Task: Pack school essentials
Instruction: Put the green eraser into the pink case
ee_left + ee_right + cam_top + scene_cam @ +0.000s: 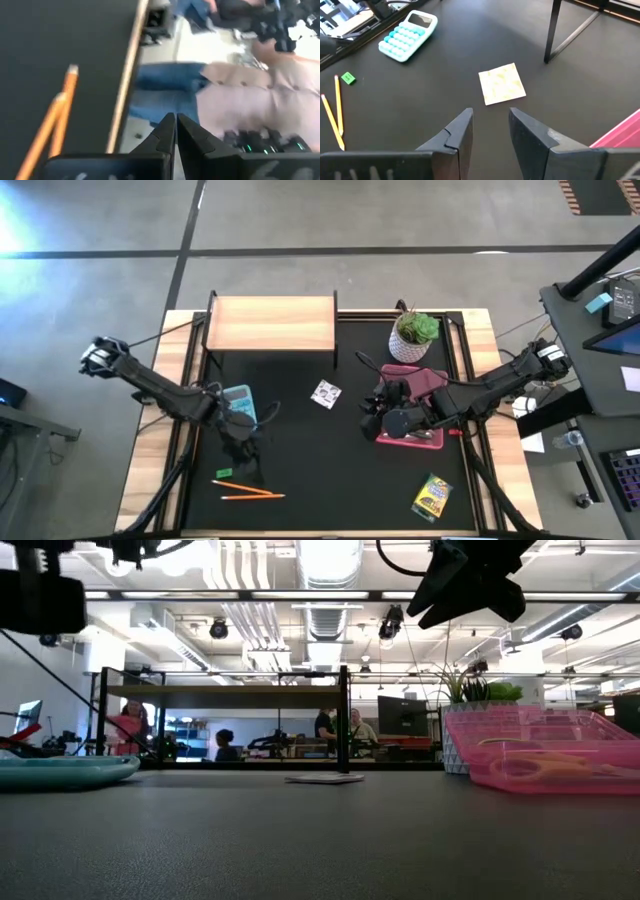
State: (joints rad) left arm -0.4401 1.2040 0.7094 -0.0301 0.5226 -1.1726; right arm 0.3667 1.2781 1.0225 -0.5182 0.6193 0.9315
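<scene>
From above, my right gripper [377, 406] hid much of the pink case [425, 438] near the surface's right edge; its fingers stood apart. The left gripper [175, 131] hung pinched together above the pencils [248, 492] by the front edge.

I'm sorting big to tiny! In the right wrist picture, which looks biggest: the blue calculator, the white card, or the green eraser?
1. Blue calculator, biggest.
2. White card, somewhat smaller, though it lies nearer the camera.
3. Green eraser, clearly tiniest.
</scene>
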